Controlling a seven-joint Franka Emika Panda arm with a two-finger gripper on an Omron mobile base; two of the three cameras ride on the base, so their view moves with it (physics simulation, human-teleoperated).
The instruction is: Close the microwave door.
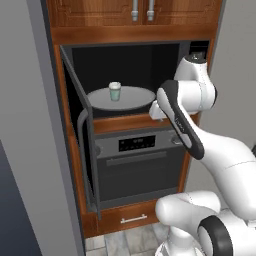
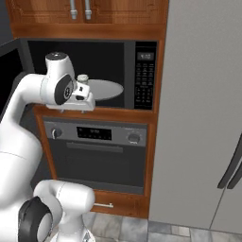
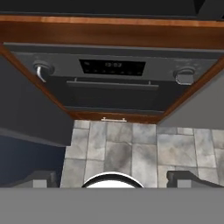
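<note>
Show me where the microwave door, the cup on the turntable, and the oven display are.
microwave door (image 1: pixel 80 130): left base view, inner face of the open panel.
cup (image 1: pixel 115 91): left base view, its side wall.
oven display (image 2: pixel 94 133): right base view, middle of the screen.

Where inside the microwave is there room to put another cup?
The turntable is bare to the right of the cup, toward the button panel. The left is tighter, between the cup and the open door.
</note>
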